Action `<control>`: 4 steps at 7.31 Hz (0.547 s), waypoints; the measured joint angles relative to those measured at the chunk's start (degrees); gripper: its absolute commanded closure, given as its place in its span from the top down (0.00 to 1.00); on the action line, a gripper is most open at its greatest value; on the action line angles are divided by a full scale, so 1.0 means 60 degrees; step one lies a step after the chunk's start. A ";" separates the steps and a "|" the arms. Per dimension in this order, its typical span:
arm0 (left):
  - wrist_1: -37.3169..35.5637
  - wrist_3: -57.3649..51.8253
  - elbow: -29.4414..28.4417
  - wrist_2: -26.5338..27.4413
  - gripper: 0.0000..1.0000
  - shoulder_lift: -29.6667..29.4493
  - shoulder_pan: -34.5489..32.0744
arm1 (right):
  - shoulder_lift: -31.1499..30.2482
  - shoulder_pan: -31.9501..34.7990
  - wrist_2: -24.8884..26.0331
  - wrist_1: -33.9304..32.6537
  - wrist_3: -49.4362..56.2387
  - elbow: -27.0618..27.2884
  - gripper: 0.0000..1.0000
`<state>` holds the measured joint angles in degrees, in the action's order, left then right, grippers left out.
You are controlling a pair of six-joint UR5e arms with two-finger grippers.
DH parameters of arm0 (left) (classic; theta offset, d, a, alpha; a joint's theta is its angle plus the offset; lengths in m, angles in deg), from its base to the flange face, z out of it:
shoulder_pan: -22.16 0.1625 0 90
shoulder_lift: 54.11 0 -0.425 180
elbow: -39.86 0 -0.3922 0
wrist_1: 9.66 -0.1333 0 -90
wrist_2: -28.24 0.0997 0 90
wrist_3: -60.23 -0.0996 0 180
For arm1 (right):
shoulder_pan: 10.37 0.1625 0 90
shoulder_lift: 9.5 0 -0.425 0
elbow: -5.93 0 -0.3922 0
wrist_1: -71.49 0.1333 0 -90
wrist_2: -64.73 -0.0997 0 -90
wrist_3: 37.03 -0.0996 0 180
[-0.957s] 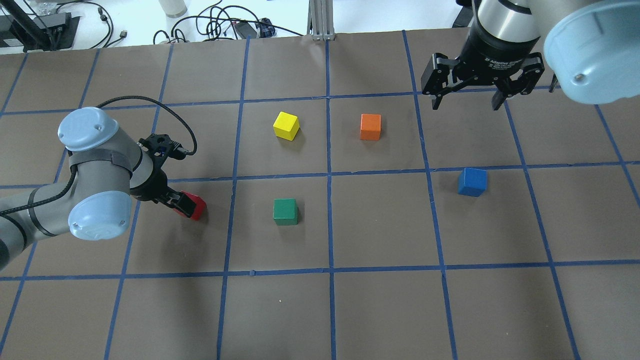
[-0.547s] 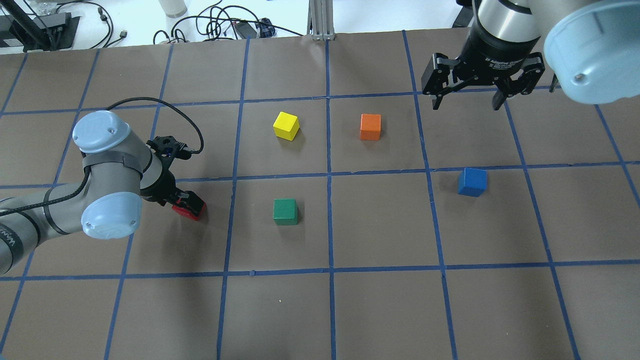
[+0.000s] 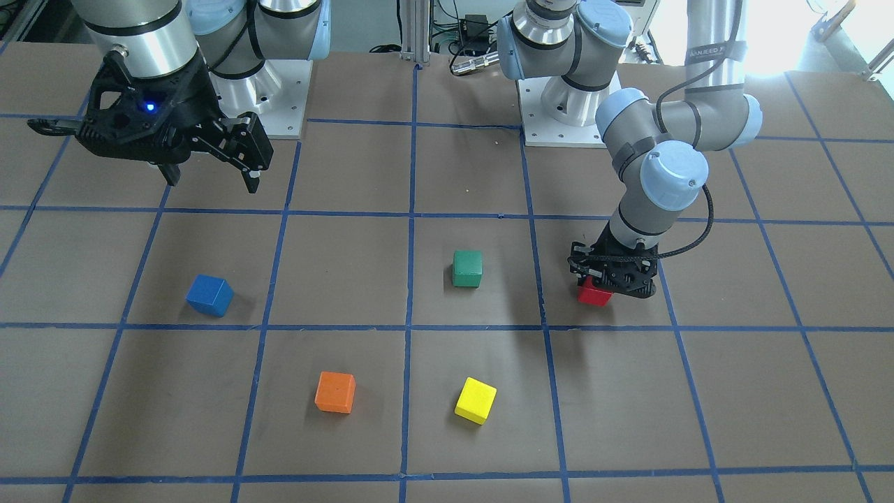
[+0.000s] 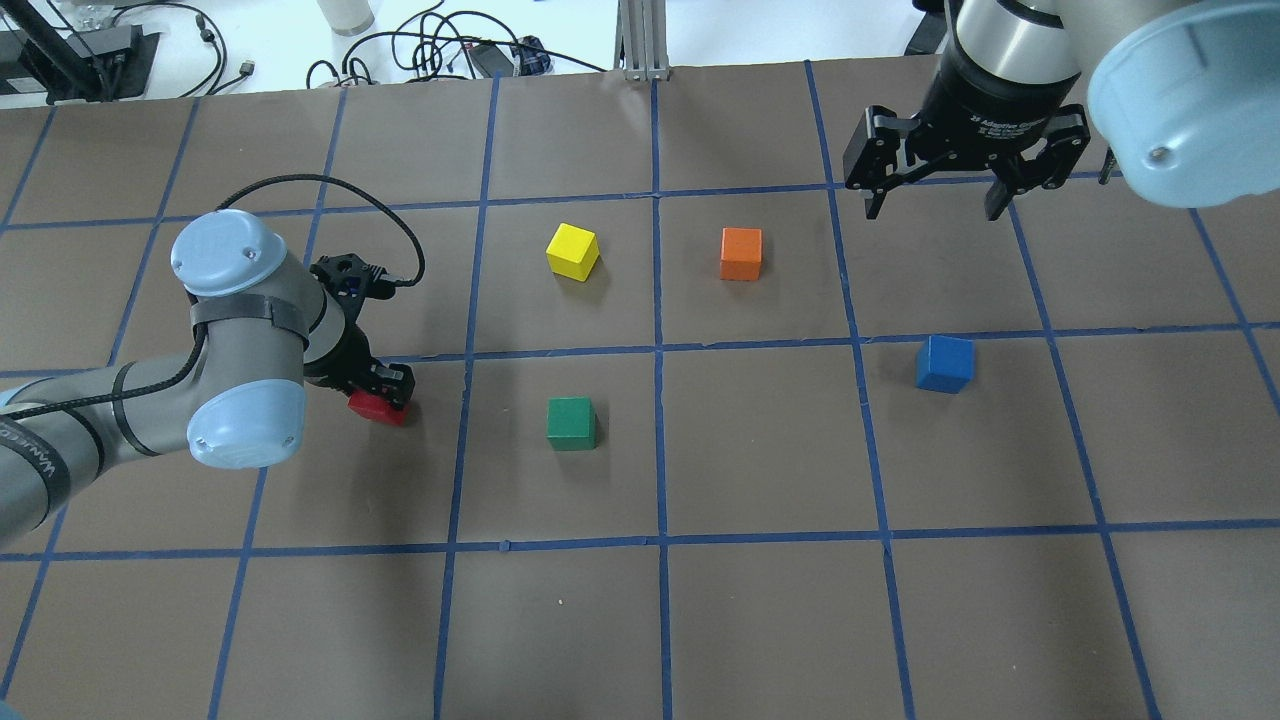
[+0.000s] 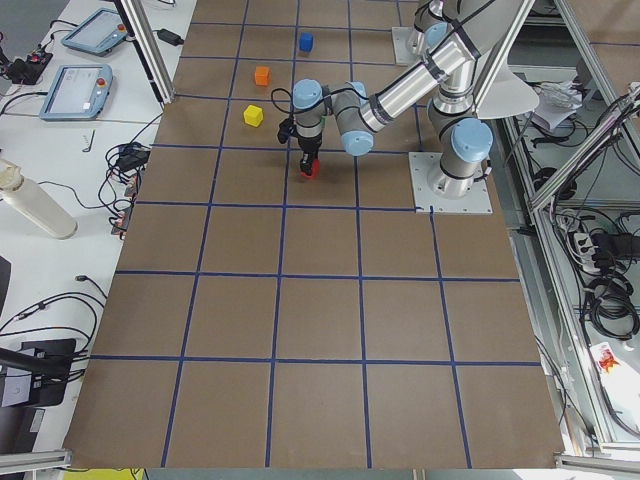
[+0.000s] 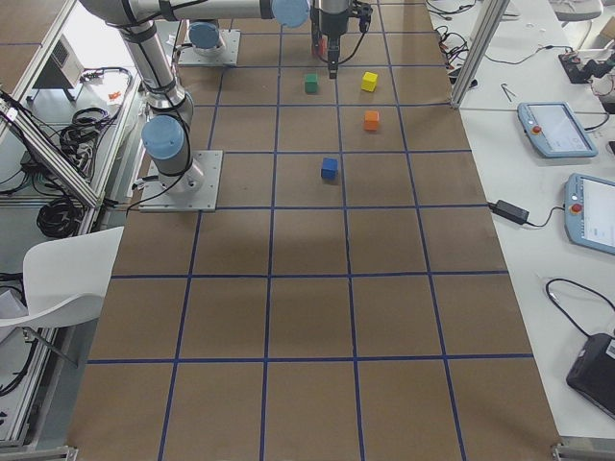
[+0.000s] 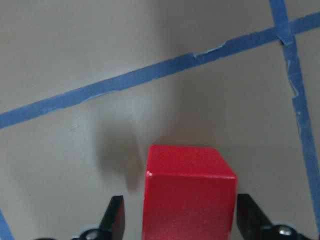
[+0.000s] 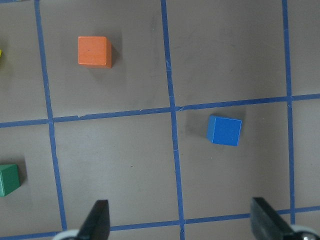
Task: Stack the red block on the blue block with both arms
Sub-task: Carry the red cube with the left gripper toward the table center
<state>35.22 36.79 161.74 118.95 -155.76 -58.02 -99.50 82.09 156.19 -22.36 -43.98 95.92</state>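
The red block (image 4: 374,408) sits between the fingers of my left gripper (image 4: 386,392) in the left half of the table, at or just above the surface. In the left wrist view the red block (image 7: 187,190) fills the space between the two fingers, which are drawn in around it. In the front view the left gripper (image 3: 609,288) points down over the red block (image 3: 592,294). The blue block (image 4: 944,363) lies alone on the right, also seen in the right wrist view (image 8: 224,130). My right gripper (image 4: 935,200) hangs open and empty, high, beyond the blue block.
A green cube (image 4: 571,423) lies between the red and blue blocks. A yellow cube (image 4: 572,250) and an orange cube (image 4: 741,253) lie farther back. Blue tape lines grid the brown table. Cables lie beyond the far edge (image 4: 440,55).
My left gripper has come down a little and closed on the red block, which shifted slightly. The right arm has not moved.
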 measured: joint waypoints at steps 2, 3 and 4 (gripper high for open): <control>0.0958 0.1190 -0.1084 0.0083 0.17 0.0154 -0.0659 | 0.0000 0.0000 0.0004 0.0009 0.0001 -0.0005 1.00; 0.1923 0.2018 -0.2003 0.0065 0.17 0.0110 -0.1206 | 0.0000 0.0000 0.0005 0.0010 0.0001 -0.0009 1.00; 0.3134 0.2736 -0.3029 0.0027 0.17 0.0029 -0.1783 | -0.0003 0.0000 0.0005 0.0011 0.0002 -0.0012 1.00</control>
<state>54.02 53.21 143.56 119.11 -155.59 -68.72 -99.51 82.09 156.22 -22.29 -43.98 95.85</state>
